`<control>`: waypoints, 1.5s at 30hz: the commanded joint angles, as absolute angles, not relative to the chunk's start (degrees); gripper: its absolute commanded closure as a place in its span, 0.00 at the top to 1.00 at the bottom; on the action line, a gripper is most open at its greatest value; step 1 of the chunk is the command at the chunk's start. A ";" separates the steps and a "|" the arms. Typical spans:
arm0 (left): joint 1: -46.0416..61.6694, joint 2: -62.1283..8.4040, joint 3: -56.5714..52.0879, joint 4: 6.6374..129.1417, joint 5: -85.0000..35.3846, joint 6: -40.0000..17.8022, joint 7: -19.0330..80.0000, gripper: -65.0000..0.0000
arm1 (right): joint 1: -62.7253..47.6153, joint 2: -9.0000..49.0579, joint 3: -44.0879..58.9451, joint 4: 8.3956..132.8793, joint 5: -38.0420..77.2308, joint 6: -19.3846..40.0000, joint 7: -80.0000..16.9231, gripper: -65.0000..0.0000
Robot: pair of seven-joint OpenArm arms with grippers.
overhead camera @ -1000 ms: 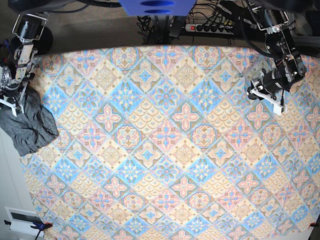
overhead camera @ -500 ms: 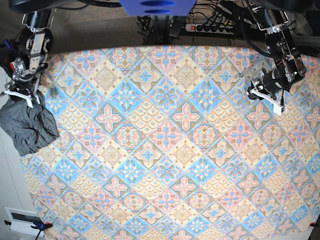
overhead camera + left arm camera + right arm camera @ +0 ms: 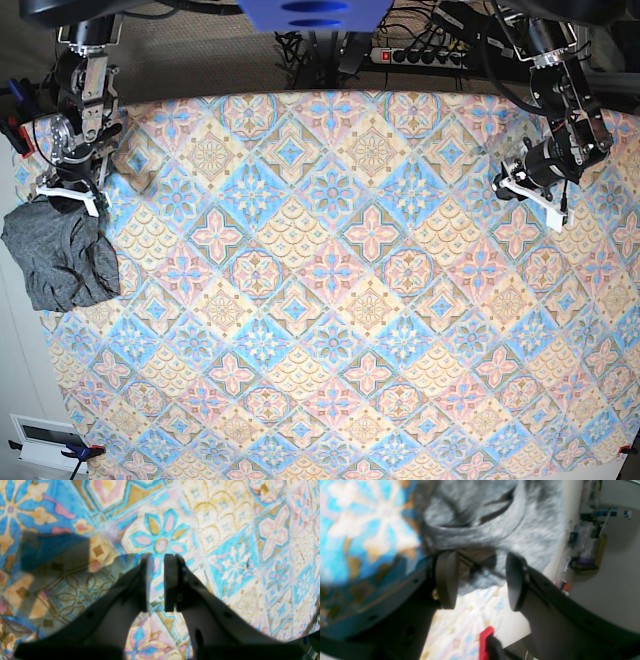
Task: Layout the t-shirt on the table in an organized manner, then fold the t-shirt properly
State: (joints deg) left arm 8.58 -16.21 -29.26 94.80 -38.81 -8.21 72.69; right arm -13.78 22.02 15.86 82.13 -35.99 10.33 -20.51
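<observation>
Right claw hangs over the table's edge on the base view's left, jaws about half open. In the right wrist view the right claw has its two pads apart with grey cloth bunched up between and beyond them, and neither pad visibly pressing on it. That view is blurred, so contact cannot be settled; my reading is open, nothing held. The shirt lies crumpled just beyond the fingertips, a dark grey heap at that same edge, partly hanging past it toward the floor. From the claw it sits on the side toward the near edge of the table, touching or just short of touching. No clear long axis: the heap is roughly as wide as it is deep, with sleeves and hem not distinguishable. Left claw is well apart, across the table near the opposite edge and toward the far corner. In its own view the left claw shows the jaws nearly together, a narrow gap, only patterned cloth beneath, nothing between the pads. Judgement: the right arm is by far the nearer, so the coming grasp falls to it, reaching down into the heap and drawing it inward toward the table's middle.
</observation>
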 commanded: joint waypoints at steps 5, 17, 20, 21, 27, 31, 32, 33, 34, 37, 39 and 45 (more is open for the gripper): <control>7.87 -17.10 -29.58 95.78 -39.34 -8.40 72.22 0.14 | -13.41 23.08 22.29 85.58 -36.44 9.36 -19.65 0.44; 7.78 -17.10 -29.49 95.78 -39.34 -8.40 72.22 0.14 | -12.88 23.08 29.41 95.25 -33.89 9.36 -19.56 0.45; 7.78 -17.10 -29.49 95.78 -39.34 -8.40 72.22 0.14 | -9.45 23.08 29.23 95.08 -27.21 9.45 -20.00 0.45; 7.78 -17.10 -29.49 95.78 -39.34 -8.40 72.22 0.14 | -6.99 23.08 29.14 94.73 -25.01 9.54 -20.00 0.45; 8.04 -17.10 -29.49 95.78 -39.34 -8.40 72.22 0.14 | 3.82 23.08 28.97 85.05 -20.44 9.71 -19.65 0.45; 8.04 -17.10 -29.58 95.78 -39.34 -8.40 72.22 0.14 | 10.24 23.08 28.88 75.65 -20.44 9.71 -19.47 0.45; 8.04 -17.10 -29.58 95.78 -39.34 -8.40 72.22 0.14 | 12.18 23.08 28.88 73.10 -20.44 9.71 -19.30 0.45; 8.13 -17.10 -29.58 95.78 -39.34 -8.40 72.22 0.14 | 13.93 23.16 28.88 70.11 -20.44 9.71 -18.59 0.45; 8.13 -17.10 -29.58 95.78 -39.34 -8.40 72.22 0.14 | 15.52 23.16 28.88 67.74 -20.44 9.71 -17.71 0.45; 8.75 -17.01 -29.58 95.78 -39.34 -8.40 72.22 0.14 | 19.30 23.16 28.88 60.53 -20.44 9.71 -14.64 0.45; 8.92 -17.01 -29.58 95.78 -39.34 -8.40 72.22 0.14 | 21.41 23.16 28.88 57.01 -20.44 9.71 -13.32 0.45; 8.92 -17.01 -29.58 95.78 -39.34 -8.40 72.22 0.14 | 28.00 23.16 29.05 51.03 -20.44 9.71 -11.30 0.45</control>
